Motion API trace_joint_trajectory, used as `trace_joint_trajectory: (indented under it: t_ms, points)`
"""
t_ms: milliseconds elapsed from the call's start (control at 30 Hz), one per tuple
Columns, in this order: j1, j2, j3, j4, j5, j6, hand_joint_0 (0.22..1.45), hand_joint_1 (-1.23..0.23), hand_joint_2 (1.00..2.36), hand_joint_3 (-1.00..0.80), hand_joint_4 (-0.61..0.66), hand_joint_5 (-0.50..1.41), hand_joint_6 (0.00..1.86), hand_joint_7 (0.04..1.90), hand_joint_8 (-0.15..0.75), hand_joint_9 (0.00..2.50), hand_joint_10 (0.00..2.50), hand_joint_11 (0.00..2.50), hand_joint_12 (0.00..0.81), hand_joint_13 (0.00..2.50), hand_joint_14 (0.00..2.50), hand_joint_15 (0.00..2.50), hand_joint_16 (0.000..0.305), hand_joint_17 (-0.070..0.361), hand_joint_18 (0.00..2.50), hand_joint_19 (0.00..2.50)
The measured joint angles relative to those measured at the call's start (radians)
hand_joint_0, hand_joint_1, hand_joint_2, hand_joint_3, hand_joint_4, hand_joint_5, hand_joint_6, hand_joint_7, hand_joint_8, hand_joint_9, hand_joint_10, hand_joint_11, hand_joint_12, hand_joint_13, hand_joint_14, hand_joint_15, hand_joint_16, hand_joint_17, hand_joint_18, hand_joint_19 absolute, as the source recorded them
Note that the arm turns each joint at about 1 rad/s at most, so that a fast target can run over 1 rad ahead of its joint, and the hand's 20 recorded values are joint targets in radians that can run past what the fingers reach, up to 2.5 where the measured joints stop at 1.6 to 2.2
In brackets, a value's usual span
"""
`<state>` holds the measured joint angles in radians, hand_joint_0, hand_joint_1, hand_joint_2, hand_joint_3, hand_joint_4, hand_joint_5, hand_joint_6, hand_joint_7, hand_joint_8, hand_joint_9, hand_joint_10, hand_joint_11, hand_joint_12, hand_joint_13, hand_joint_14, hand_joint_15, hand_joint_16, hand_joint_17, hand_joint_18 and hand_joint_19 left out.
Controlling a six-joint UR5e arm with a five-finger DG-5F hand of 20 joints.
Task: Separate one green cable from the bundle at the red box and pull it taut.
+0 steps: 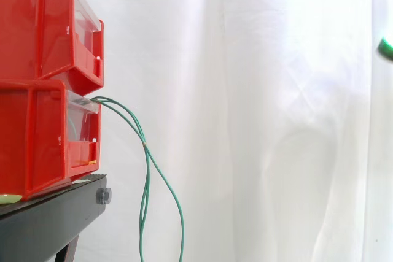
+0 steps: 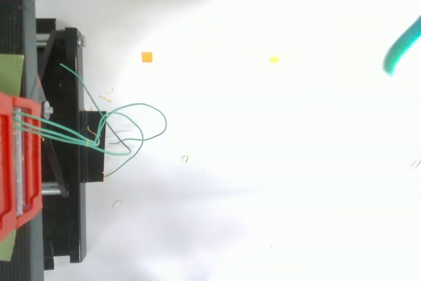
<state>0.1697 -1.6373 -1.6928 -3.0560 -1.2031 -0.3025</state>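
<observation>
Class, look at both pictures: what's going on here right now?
Nothing is being handled yet. The green cables come out of the lower red bin and hang slack beside the black stand. The robot's hand is at the right edge of the side view, well clear of them. No cable is separated or pulled taut.

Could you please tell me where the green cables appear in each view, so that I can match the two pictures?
Side view: the cables leave the front of the red bins at left and hang down past the bottom edge.
Top view: the cables run right from the red bins at the left edge, cross the black stand and loop beyond it.
Shared landmark: the red bins' front, where the cables emerge.
</observation>
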Motion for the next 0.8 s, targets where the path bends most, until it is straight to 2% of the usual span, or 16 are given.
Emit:
trace_joint_trajectory:
  t_ms: [100, 167, 233, 267, 367, 533, 800]
  points:
    - [-0.016, -0.066, -0.003, 0.062, -0.047, 0.078, 0.35, -0.41, 1.00, -0.50, 0.25, -0.18, 0.50, 0.65, 0.366, 1.54, 0.01, 0.41, 0.523, 1.45, 0.01, 0.44, 0.094, 0.210, 1.93, 0.33]
    - [-0.032, -0.124, -0.002, 0.107, -0.090, 0.142, 0.35, -0.41, 1.00, -0.50, 0.25, -0.18, 0.50, 0.65, 0.366, 1.57, 0.01, 0.43, 0.525, 1.47, 0.01, 0.44, 0.094, 0.210, 1.97, 0.33]
    - [-0.040, -0.161, -0.002, 0.141, -0.112, 0.179, 0.35, -0.41, 1.00, -0.50, 0.26, -0.18, 0.50, 0.65, 0.369, 1.61, 0.01, 0.44, 0.527, 1.52, 0.02, 0.45, 0.094, 0.212, 2.06, 0.33]
    - [-0.047, -0.197, 0.000, 0.176, -0.128, 0.209, 0.35, -0.41, 1.00, -0.50, 0.26, -0.18, 0.50, 0.65, 0.374, 1.61, 0.01, 0.44, 0.528, 1.54, 0.02, 0.44, 0.094, 0.211, 2.07, 0.33]
    - [-0.059, -0.246, 0.012, 0.225, -0.156, 0.260, 0.35, -0.40, 1.00, -0.50, 0.27, -0.18, 0.50, 0.65, 0.373, 1.63, 0.01, 0.44, 0.532, 1.56, 0.01, 0.46, 0.093, 0.210, 2.10, 0.33]
    - [-0.065, -0.267, 0.035, 0.224, -0.178, 0.306, 0.35, -0.41, 1.00, -0.50, 0.27, -0.18, 0.50, 0.65, 0.371, 1.63, 0.01, 0.43, 0.532, 1.56, 0.01, 0.44, 0.093, 0.210, 2.11, 0.32]
    - [-0.072, -0.272, 0.088, 0.165, -0.180, 0.316, 0.35, -0.41, 1.00, -0.50, 0.27, -0.18, 0.50, 0.65, 0.373, 1.61, 0.01, 0.43, 0.528, 1.55, 0.01, 0.44, 0.093, 0.210, 2.08, 0.32]
